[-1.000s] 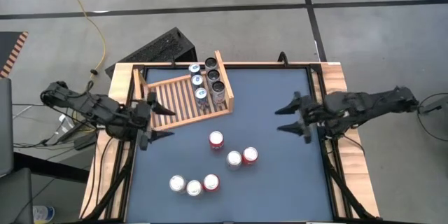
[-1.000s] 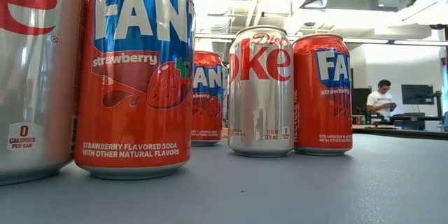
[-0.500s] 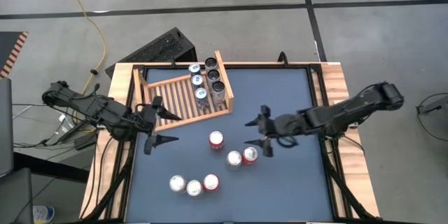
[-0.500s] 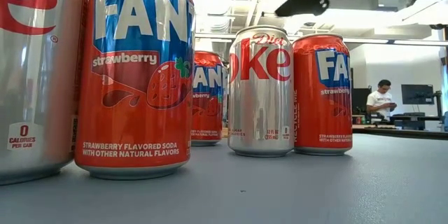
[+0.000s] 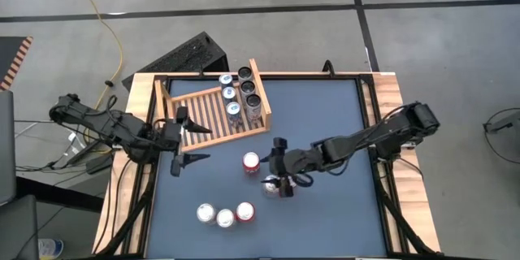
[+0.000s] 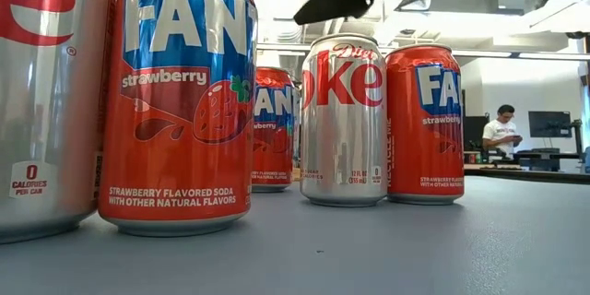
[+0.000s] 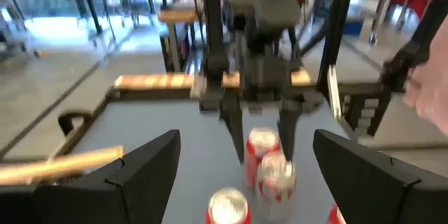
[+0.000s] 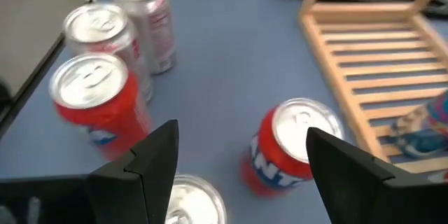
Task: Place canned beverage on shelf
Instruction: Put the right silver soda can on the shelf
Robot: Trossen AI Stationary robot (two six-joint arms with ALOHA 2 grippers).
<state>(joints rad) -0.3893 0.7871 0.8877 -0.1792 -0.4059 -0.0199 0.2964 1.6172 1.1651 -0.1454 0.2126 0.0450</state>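
Right gripper (image 5: 282,169), fingers spread, over paired silver and red cans (image 5: 276,184) at frame centre. Light-wood slatted shelf (image 5: 213,112) upper left, six cans (image 5: 241,92) inside. Left gripper (image 5: 185,138) open beside shelf.

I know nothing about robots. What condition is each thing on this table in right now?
Shelf: flat on the table, mostly bare slats, six cans upright along one end.
Cans in the shelf: upright, two rows.
Six loose cans: upright on the blue table, none gripped.
Right hand: open, above a pair of loose cans.
Left hand: open, empty, beside the shelf.
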